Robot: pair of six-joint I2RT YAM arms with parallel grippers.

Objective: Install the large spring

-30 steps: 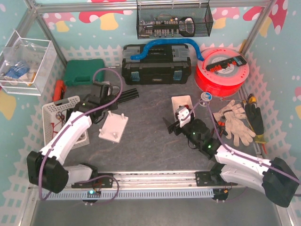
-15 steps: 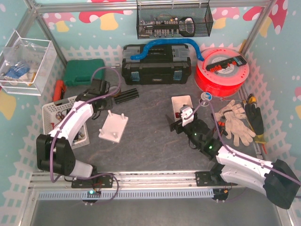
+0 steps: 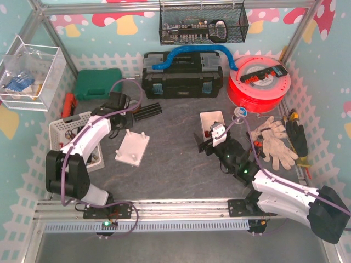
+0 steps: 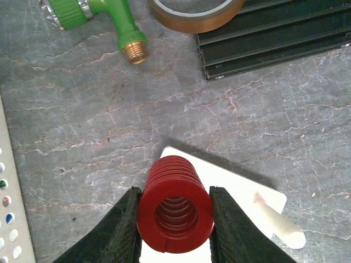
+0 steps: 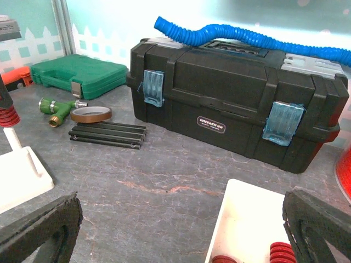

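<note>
My left gripper (image 4: 175, 189) is shut on the large red spring (image 4: 175, 208), held end-on between its black fingers (image 4: 123, 230). It hangs over the far-left corner of the white base plate (image 4: 241, 183), and a white peg (image 4: 285, 231) lies to its right. In the top view the left gripper (image 3: 123, 119) is just behind the plate (image 3: 132, 149). The right wrist view shows the spring (image 5: 6, 116) above a peg (image 5: 12, 138). My right gripper (image 5: 181, 235) is open and empty beside the white tray (image 5: 241, 219), which holds red springs (image 5: 282, 253); it also shows in the top view (image 3: 204, 143).
A black toolbox (image 3: 182, 74) with a blue hose stands at the back and a red spool (image 3: 259, 82) beside it. Black rails (image 4: 274, 38), a tape roll (image 4: 194, 11) and a green fitting (image 4: 109, 22) lie behind the plate. Gloves (image 3: 274, 142) lie right, and a white basket (image 3: 68, 129) stands left.
My left arm has swung its elbow right and its gripper, holding the spring, has shifted slightly toward the plate. My right gripper has moved slightly back and is now still.
</note>
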